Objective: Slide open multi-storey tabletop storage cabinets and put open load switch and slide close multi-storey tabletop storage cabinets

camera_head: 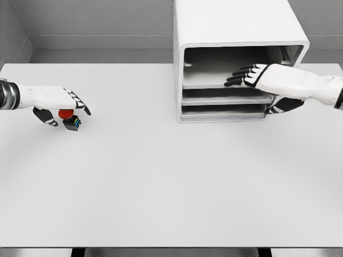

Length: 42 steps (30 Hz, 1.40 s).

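A white multi-storey storage cabinet [236,24] stands at the back of the table, right of centre, its front showing three drawer trays. My right hand [252,75] lies across the top tray [214,84], fingers stretched flat over its front edge, thumb hanging below by the lower trays. The load switch [69,119], a small black block with a red knob, is at the far left of the table. My left hand [64,104] is over it, fingers and thumb still open on either side of the red knob; whether it rests on the table or hangs just above it I cannot tell.
The white table [171,187] stretches wide between the switch and the cabinet. Grey walls close in behind and at the left. The table's front edge runs along the bottom of the view.
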Tool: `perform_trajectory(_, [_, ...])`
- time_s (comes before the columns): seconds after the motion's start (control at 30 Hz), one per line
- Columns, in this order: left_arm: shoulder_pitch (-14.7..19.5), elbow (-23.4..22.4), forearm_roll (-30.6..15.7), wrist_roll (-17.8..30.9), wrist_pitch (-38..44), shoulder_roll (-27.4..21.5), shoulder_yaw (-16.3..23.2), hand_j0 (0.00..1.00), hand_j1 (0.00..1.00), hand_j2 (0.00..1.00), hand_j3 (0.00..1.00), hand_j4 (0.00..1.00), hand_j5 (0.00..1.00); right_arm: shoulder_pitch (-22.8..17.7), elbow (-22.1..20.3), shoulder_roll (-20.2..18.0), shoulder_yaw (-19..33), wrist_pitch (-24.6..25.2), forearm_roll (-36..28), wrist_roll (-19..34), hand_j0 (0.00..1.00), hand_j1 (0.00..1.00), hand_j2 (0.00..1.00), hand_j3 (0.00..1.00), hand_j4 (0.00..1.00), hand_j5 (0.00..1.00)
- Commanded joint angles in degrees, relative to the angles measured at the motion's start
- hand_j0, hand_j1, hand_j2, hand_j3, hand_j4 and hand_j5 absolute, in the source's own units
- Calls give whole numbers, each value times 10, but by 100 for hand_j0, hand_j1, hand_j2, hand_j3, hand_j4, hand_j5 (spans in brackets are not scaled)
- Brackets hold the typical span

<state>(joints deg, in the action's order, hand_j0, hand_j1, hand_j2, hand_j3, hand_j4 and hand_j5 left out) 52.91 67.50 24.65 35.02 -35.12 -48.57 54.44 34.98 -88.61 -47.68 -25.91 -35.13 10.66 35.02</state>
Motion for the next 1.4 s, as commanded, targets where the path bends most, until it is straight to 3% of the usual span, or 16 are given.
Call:
perform_trajectory(0.0, [0, 0, 3, 0, 1, 0, 0, 79, 79, 79, 79, 79, 79, 2, 27, 18, -22, 1, 4, 0, 100, 100, 100, 100, 100, 100])
perform_trajectory(0.23, [-4, 2, 3, 0, 1, 0, 0, 70, 70, 70, 70, 70, 70, 33, 56, 37, -39, 1, 9, 0, 100, 100, 100, 100, 100, 100])
perform_trajectory(0.33, [-4, 2, 3, 0, 1, 0, 0, 61, 61, 61, 61, 61, 61, 62, 102, 61, -72, 1, 18, 0, 100, 100, 100, 100, 100, 100])
perform_trajectory(0.53, [-3, 3, 3, 0, 1, 0, 0, 54, 54, 54, 54, 54, 54, 91, 168, 87, -76, 1, 31, 0, 100, 100, 100, 100, 100, 100])
perform_trajectory(0.7, [-1, 3, 2, 0, 1, 0, 0, 48, 48, 48, 48, 48, 48, 102, 186, 99, -89, 1, 56, 0, 100, 100, 100, 100, 100, 100])
perform_trajectory(0.83, [2, 5, 1, 0, 1, 0, 0, 48, 48, 48, 48, 48, 48, 99, 180, 93, -88, 1, 68, 0, 100, 100, 100, 100, 100, 100])
perform_trajectory(1.03, [10, 17, -4, 0, 1, 0, -4, 47, 47, 47, 47, 47, 47, 76, 92, 46, -81, 1, 64, 0, 100, 100, 100, 100, 100, 100])
perform_trajectory(1.23, [14, 81, -26, 0, 1, -13, -6, 47, 47, 47, 47, 47, 47, 62, 63, 44, -79, 1, 64, 0, 100, 100, 100, 100, 100, 100])
perform_trajectory(1.27, [14, 90, -27, 0, 1, -14, -6, 47, 47, 47, 47, 47, 47, 59, 51, 22, -77, 1, 64, 0, 100, 100, 100, 100, 100, 100])
perform_trajectory(1.37, [14, 113, -37, 0, 1, -23, -6, 48, 48, 48, 48, 48, 48, 40, 27, 15, -61, 1, 64, 0, 100, 100, 100, 100, 100, 100])
